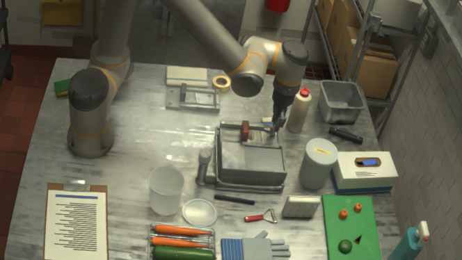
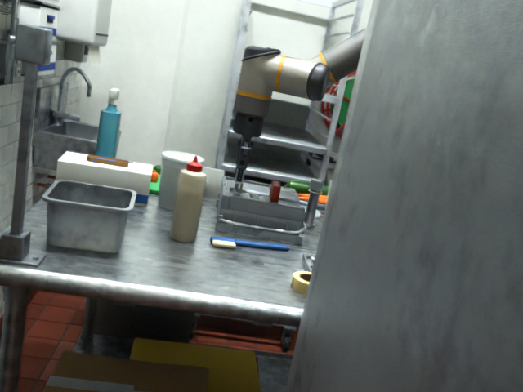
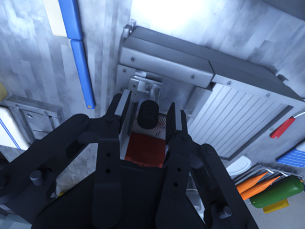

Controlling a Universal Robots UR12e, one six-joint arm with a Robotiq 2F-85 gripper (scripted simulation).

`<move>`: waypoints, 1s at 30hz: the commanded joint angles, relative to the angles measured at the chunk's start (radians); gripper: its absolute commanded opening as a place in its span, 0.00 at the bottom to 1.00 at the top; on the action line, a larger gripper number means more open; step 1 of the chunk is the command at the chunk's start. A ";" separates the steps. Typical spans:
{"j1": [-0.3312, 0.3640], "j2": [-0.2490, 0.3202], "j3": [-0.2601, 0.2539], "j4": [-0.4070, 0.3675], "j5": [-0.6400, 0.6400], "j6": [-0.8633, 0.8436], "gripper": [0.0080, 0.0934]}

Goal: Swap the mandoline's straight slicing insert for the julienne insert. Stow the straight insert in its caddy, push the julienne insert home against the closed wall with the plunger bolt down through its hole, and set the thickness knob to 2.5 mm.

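Note:
The black ribbed thickness knob (image 3: 147, 114) sits at the far right corner of the mandoline (image 1: 249, 154), and my gripper (image 3: 148, 110) hangs straight down over it, open and holding nothing, a finger on either side of the knob. An insert with a red grip (image 1: 245, 130) lies across the mandoline's far end. The grey caddy (image 1: 193, 98) rests further back on the table, left of the mandoline. The plunger bolt is not clear to me.
A grey tub (image 1: 340, 101) stands at the far right of the table. A squeeze bottle (image 1: 298, 109) stands just right of my gripper. A blue-handled brush (image 2: 250, 243) lies behind the mandoline. A grey canister (image 1: 317, 162), a post (image 1: 203, 165) and a clear cup (image 1: 166, 189) flank it.

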 commanded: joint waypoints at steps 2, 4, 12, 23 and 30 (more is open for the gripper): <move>0.000 0.000 -0.001 0.000 0.000 0.000 0.47; 0.000 -0.001 -0.001 0.000 0.000 0.000 0.47; 0.000 -0.015 -0.010 0.023 0.000 0.000 0.47; 0.000 -0.044 -0.032 0.074 0.000 0.000 0.47; 0.000 -0.047 -0.034 0.081 0.000 0.000 0.47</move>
